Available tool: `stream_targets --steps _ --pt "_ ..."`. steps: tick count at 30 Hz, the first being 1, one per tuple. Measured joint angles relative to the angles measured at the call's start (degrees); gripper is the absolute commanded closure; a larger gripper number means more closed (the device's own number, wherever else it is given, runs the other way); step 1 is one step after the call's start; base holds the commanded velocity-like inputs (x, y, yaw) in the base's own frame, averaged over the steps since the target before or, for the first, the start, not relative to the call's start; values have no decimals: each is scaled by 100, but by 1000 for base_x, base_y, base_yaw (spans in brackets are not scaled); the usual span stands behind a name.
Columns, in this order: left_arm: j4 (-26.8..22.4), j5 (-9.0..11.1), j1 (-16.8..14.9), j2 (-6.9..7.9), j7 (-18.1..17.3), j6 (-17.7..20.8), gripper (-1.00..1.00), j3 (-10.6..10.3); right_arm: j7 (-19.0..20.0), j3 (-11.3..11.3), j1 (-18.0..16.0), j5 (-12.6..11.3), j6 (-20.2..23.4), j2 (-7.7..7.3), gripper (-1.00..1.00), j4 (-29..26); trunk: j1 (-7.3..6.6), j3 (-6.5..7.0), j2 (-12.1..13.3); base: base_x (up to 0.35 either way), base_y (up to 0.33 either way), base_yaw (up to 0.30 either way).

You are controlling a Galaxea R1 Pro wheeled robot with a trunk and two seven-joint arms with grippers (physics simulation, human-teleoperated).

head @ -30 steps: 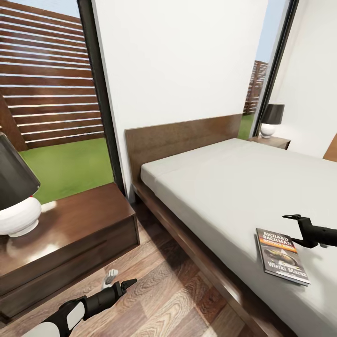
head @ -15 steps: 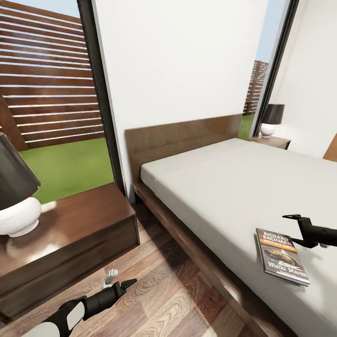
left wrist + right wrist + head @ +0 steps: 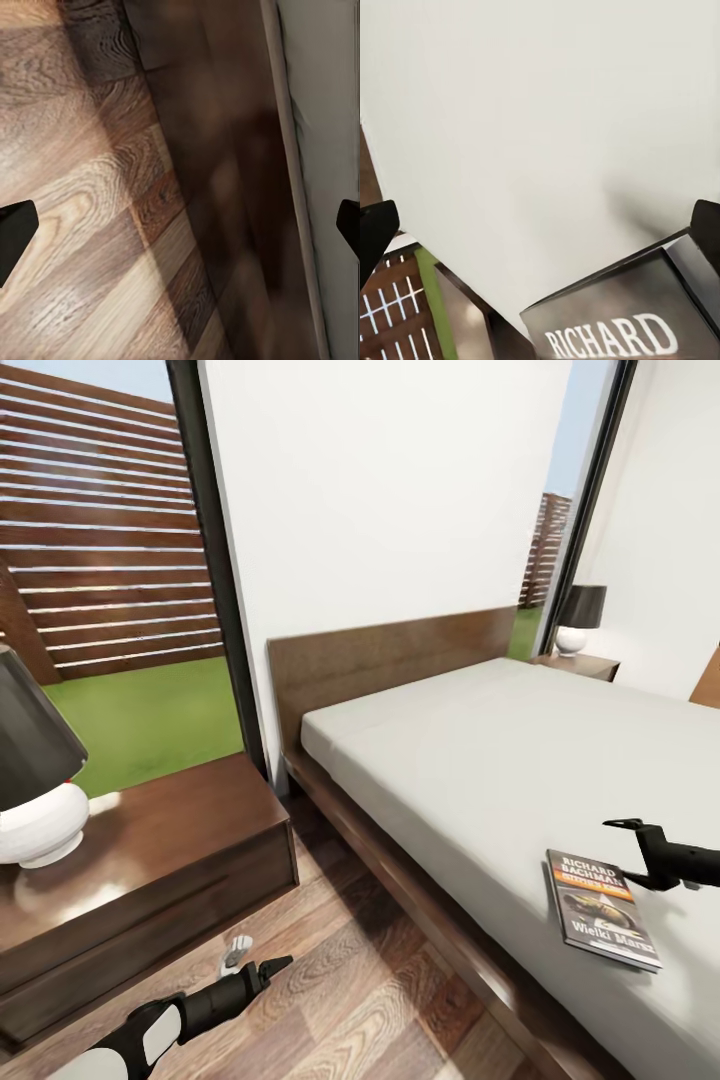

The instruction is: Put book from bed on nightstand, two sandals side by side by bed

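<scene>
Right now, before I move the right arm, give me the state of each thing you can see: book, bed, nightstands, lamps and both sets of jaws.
Book: flat on the bed, cover up, not gripped.
Bed: bare apart from the book.
Near nightstand: drawers shut, lamp on top.
Far nightstand: lamp on top.
Near lamp: upright.
Far lamp: upright.
Left gripper: jaws open, empty, over the floor.
Right gripper: jaws open, empty, beside the book.
</scene>
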Motion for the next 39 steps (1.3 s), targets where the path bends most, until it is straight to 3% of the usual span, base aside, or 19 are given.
stream_targets --steps 16,39 --pt "-9 -14 0 -13 -6 25 -100 -6 -11 53 2 60 -13 -8 -100 3 -41 355 22 0 0 0" --pt "-9 -22 0 -13 -7 26 -100 -5 -8 52 2 54 -18 -18 -100 3 -545 768 943 0 0 0"
